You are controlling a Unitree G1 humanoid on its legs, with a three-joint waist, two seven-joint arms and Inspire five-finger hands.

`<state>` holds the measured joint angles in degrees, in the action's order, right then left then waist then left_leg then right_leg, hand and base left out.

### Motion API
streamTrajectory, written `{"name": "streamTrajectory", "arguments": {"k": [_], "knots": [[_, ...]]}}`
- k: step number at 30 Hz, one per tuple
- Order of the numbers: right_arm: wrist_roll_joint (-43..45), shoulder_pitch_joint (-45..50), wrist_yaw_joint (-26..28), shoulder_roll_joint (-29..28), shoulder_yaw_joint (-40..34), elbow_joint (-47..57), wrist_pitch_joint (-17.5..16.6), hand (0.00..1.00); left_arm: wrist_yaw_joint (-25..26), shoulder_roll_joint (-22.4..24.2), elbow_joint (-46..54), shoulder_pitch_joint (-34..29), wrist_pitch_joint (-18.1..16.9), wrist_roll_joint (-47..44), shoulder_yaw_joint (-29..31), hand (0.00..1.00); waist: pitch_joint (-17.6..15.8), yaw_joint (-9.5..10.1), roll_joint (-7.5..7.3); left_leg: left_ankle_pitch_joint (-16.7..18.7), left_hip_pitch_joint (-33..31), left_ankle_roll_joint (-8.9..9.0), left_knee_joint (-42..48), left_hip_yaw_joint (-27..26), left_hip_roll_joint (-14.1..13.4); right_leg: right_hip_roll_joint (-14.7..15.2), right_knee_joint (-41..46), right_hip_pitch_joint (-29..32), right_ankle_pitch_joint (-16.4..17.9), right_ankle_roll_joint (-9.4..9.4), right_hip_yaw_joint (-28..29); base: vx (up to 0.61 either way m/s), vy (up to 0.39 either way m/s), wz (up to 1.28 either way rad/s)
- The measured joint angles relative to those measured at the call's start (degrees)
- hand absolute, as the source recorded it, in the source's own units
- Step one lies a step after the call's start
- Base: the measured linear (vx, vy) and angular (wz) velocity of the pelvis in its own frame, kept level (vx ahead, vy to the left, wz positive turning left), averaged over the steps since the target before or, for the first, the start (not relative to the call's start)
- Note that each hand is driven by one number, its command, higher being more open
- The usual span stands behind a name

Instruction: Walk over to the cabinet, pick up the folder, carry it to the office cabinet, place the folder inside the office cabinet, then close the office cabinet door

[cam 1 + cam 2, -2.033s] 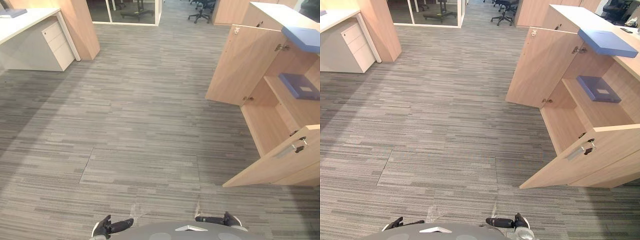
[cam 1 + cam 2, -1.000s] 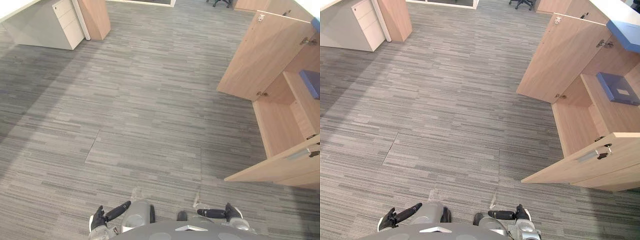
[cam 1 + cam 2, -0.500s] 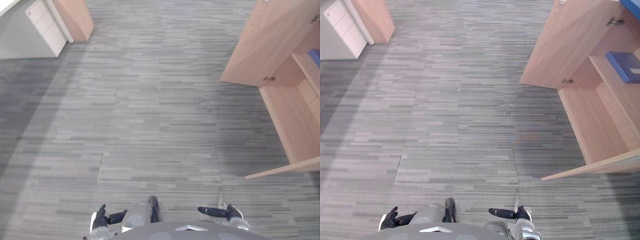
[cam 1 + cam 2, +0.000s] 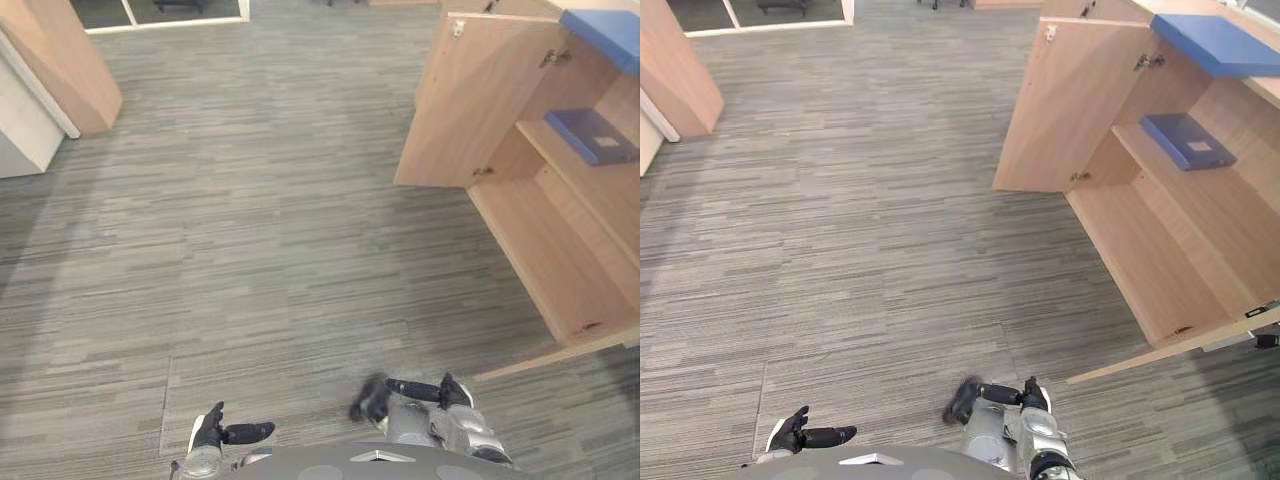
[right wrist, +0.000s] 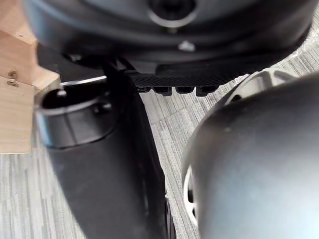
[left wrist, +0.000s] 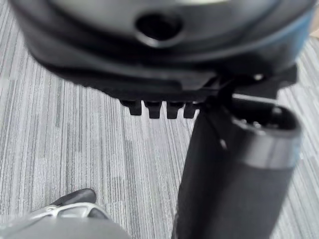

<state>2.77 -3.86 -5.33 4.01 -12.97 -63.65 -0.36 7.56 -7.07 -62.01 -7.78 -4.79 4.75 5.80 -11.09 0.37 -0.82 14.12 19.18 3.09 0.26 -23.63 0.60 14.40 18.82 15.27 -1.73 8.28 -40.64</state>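
Note:
A wooden office cabinet [image 4: 560, 250] stands at the right with both doors swung open; the far door [image 4: 1070, 100] juts out over the carpet. A dark blue folder [image 4: 1187, 140] lies flat on the cabinet's inner shelf. A lighter blue folder [image 4: 1218, 42] rests on the cabinet's top. My left hand [image 4: 220, 432] hangs low at the bottom left, open and holding nothing. My right hand [image 4: 430, 390] hangs at the bottom right, open and empty too, well short of the cabinet. Each wrist view shows straight fingers [image 6: 159, 108] above grey carpet.
The near cabinet door [image 4: 1180, 350] sticks out low at the right, close to my right side. A wooden panel [image 4: 60, 70] and a white drawer unit [image 4: 20, 130] stand at the far left. Grey carpet [image 4: 250, 220] stretches between them.
The camera has swung up and towards the cabinet, so its shelf and both folders are back in view. Both hands stay low and empty.

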Motion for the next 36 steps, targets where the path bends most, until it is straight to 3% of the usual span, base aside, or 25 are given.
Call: {"name": "streamTrajectory", "arguments": {"k": [1, 2, 3, 4, 5, 7, 8, 10, 11, 13, 15, 18, 20, 21, 23, 25, 26, 27, 30, 31, 32, 33, 34, 36], "knots": [[0.0, -0.4, -0.1, 0.9, 0.0, 0.0, -0.1, 1.0, 0.0, 1.0, -1.1, 0.0, 0.2, 0.0, 1.0, 1.0, 0.4, -0.25, 1.75, 0.2, -0.2, 0.21, 0.1, -0.7, -1.8, -1.8, -0.4, 0.0, 0.7, -1.12, -0.1, 0.34, -0.294, -0.61], [0.0, -0.3, -0.2, 1.3, -0.6, 0.0, -0.5, 1.0, -0.1, 2.1, -1.5, -0.1, 0.2, 0.3, 1.8, 1.0, 0.5, -0.88, 3.28, 2.1, -0.5, 0.14, 0.6, -0.9, -3.6, -4.4, -1.0, 0.2, 2.7, -1.17, -0.7, 0.26, -0.233, -0.44], [0.3, -0.2, -0.1, 1.2, -1.6, 0.0, -0.4, 1.0, -0.1, 2.4, -1.6, 0.1, 0.2, 0.4, 2.0, 1.0, 0.6, -0.84, 4.01, 2.9, -0.4, 0.03, 0.7, -1.2, -4.5, -5.2, -0.4, 0.3, 3.9, -0.83, -1.4, 0.26, -0.248, -0.34], [1.0, -0.1, -0.1, 1.1, -3.5, -0.1, -0.4, 1.0, -0.2, 2.7, -1.6, 0.6, 0.2, 0.4, 2.4, 1.0, 0.9, -0.95, 4.5, 4.9, -0.5, -0.59, 1.3, -1.0, -6.5, -5.6, 2.5, 0.5, 7.8, -1.58, -3.5, 0.37, -0.291, -0.3], [1.5, 0.2, -0.2, 0.8, -4.4, -0.1, -0.4, 1.0, -0.5, 3.3, -1.6, 0.5, 0.2, 0.4, 3.5, 1.0, 1.7, -0.98, 4.66, 6.9, -0.3, -0.21, 3.3, -0.7, -8.9, -4.3, 8.8, 0.4, 12.7, -0.83, -5.7, 0.38, -0.289, -0.22], [2.2, 0.9, -0.2, 0.2, -4.9, -0.4, -0.4, 1.0, -0.3, 3.0, -1.9, 1.1, 0.6, 0.0, 4.7, 1.0, 2.2, -0.78, 4.53, 8.0, -1.2, 0.99, 10.4, 0.6, -12.1, -7.3, 8.8, -1.1, 15.2, -0.89, -5.9, 0.33, -0.242, -0.16], [2.2, 1.3, -0.1, 0.0, -5.0, -1.1, -0.4, 1.0, -0.5, 2.8, -1.6, 1.2, 0.8, -0.2, 5.3, 1.0, 2.4, -0.5, 4.22, 7.5, -3.9, 1.1, 18.2, 1.8, -14.6, -9.7, 6.2, -2.9, 15.2, -0.79, -5.7, 0.28, -0.252, -0.23], [2.3, 2.2, -0.1, -0.6, -5.0, -1.4, -0.4, 1.0, -0.6, 3.4, -1.1, 1.3, 1.0, -1.0, 7.4, 1.0, 2.5, -0.42, 4.96, 3.4, -12.5, 1.31, 44.0, 5.0, -20.8, -15.4, -0.8, -8.9, 14.5, -0.83, -3.9, 0.26, -0.213, -0.44], [2.3, 2.4, -0.1, -0.4, -4.9, -1.7, -0.4, 1.0, -0.6, 3.7, -0.9, 1.2, 1.1, -1.7, 8.2, 1.0, 2.6, -0.27, 5.23, 3.1, -14.5, 1.05, 49.6, 5.3, -21.7, -16.4, -2.0, -10.2, 14.4, -0.94, -2.9, 0.27, -0.142, -0.61], [2.7, 2.5, -0.3, -0.2, -5.0, -2.4, -0.3, 1.0, -0.4, 3.9, 0.3, 1.1, 1.0, -3.6, 9.0, 1.0, 2.4, -0.18, 5.04, 3.1, -20.0, 1.17, 60.4, 5.7, -22.0, -18.1, -5.7, -15.1, 14.0, -1.58, 0.3, 0.26, -0.084, -0.64], [2.6, 1.8, -0.2, -0.1, -4.4, -3.9, -0.3, 1.0, 0.1, 4.0, 1.6, 1.1, 0.8, -4.8, 9.7, 1.0, 2.0, 0.25, 4.37, 3.5, -24.7, 0.75, 61.4, 6.1, -20.6, -18.7, -8.9, -18.6, 13.4, -2.56, 3.6, 0.18, -0.024, -0.78], [2.4, 0.9, -0.3, 0.7, -3.2, -6.3, 0.1, 1.0, 0.2, 4.9, 3.7, 1.1, -0.5, -6.7, 9.9, 1.0, 1.6, 2.54, 4.13, 4.4, -31.9, 0.74, 50.5, 10.5, -17.5, -18.7, -12.6, -22.9, 11.7, -4.21, 10.0, 0.17, 0.069, -1.11], [2.4, 0.7, -0.3, 0.7, -2.3, -6.3, 0.1, 1.0, 0.4, 5.0, 4.2, 1.1, -1.2, -7.0, 10.0, 1.0, 1.2, 2.7, 4.1, 3.6, -33.4, 1.7, 36.3, 17.4, -15.0, -18.5, -14.3, -25.0, 11.2, -5.06, 14.2, 0.2, 0.198, -1.12], [2.4, 0.5, -0.3, 0.6, -2.0, -6.0, -0.1, 1.0, 0.6, 5.3, 4.1, 1.3, -1.5, -7.2, 11.0, 1.0, 1.0, 2.71, 4.06, 1.3, -33.6, 2.6, 24.1, 25.7, -13.4, -18.1, -15.2, -25.7, 11.3, -6.09, 17.5, 0.19, 0.277, -1.23], [2.4, 0.7, -0.4, 0.2, -1.9, -5.9, -0.3, 1.0, 0.9, 5.4, 4.0, 1.2, -1.5, -9.1, 11.7, 1.0, 0.6, 2.88, 3.4, -3.4, -32.3, 3.95, 15.4, 32.4, -12.0, -16.8, -15.2, -26.5, 12.0, -8.32, 21.6, 0.25, 0.361, -1.26], [2.6, 1.0, -0.9, 0.2, -1.7, -5.8, -0.4, 1.0, 1.9, 5.5, 2.9, 1.2, -1.3, -10.0, 12.2, 1.0, 0.5, 2.81, 3.55, -10.0, -30.8, 5.52, 15.4, 33.3, -10.7, -14.7, -15.1, -27.8, 12.1, -11.1, 25.8, 0.36, 0.416, -1.03], [2.6, 1.0, -1.0, -0.1, -1.9, -5.6, -0.4, 1.0, 1.9, 5.5, 2.8, 1.3, -1.2, -11.0, 12.8, 1.0, 0.3, 2.74, 3.01, -11.7, -30.2, 6.33, 16.7, 32.2, -9.7, -13.0, -15.0, -28.5, 12.4, -12.71, 27.1, 0.44, 0.477, -0.76], [2.6, 1.6, -1.0, -0.9, -2.6, -5.3, -0.5, 1.0, 2.3, 4.7, 2.4, 1.7, -1.2, -11.1, 13.0, 1.0, 0.1, 2.62, 1.32, -10.0, -29.9, 4.2, 18.7, 29.6, -7.6, -9.9, -13.6, -28.0, 12.1, -14.66, 27.8, 0.35, 0.401, -0.63], [2.1, 1.7, -0.1, -0.8, -4.4, -4.8, -0.5, 1.0, 2.5, 4.9, 1.1, 1.5, -1.1, -11.2, 13.2, 1.0, 0.3, 3.89, 1.14, -6.8, -26.7, 0.36, 18.4, 22.5, -5.1, -3.5, -2.3, -22.2, 11.8, -16.05, 28.2, 0.27, 0.403, -0.9], [2.1, 1.8, 0.1, -0.7, -5.3, -4.5, -0.4, 1.0, 2.7, 5.0, 0.8, 0.7, -1.0, -11.2, 13.2, 1.0, 0.3, 4.27, 1.1, -6.6, -23.4, -1.19, 15.7, 18.8, -4.0, 0.4, 5.3, -19.4, 12.0, -13.51, 24.3, 0.14, 0.301, -0.97], [1.6, 2.0, -0.2, -0.7, -5.4, -4.0, -0.5, 1.0, 2.8, 4.9, 0.6, 0.4, -0.9, -11.2, 13.2, 1.0, 0.3, 4.13, 1.1, -6.6, -21.7, -1.65, 14.2, 17.9, -3.1, 2.9, 9.7, -18.3, 12.2, -10.5, 20.2, 0.17, 0.364, -0.75], [1.7, 3.5, -0.3, -0.1, -6.4, -3.5, -0.9, 1.0, 3.0, 4.5, 0.7, 0.3, -0.5, -11.2, 13.2, 1.0, 0.5, 3.18, 1.29, -6.8, -19.1, -2.59, 11.5, 17.0, -1.8, 7.4, 16.7, -17.9, 12.5, -6.21, 11.3, 0.18, 0.309, -0.37], [1.7, 4.0, -0.3, 0.2, -7.4, -3.5, -1.2, 1.0, 3.3, 3.9, 0.7, -0.1, -0.4, -11.1, 13.2, 1.0, 0.9, 2.53, 0.88, -7.2, -16.8, -3.33, 9.4, 16.1, -1.1, 10.1, 20.8, -18.0, 12.8, -5.76, 3.8, 0.23, 0.301, -0.32], [2.1, 4.2, -0.2, 0.2, -8.1, -3.6, -1.2, 1.0, 3.4, 3.4, 0.7, 0.2, -0.3, -11.1, 13.2, 1.0, 1.0, 2.5, 0.86, -7.5, -14.4, -3.76, 7.2, 14.4, -1.2, 10.2, 22.1, -17.8, 13.1, -6.46, -0.9, 0.19, 0.151, -0.5]]}}
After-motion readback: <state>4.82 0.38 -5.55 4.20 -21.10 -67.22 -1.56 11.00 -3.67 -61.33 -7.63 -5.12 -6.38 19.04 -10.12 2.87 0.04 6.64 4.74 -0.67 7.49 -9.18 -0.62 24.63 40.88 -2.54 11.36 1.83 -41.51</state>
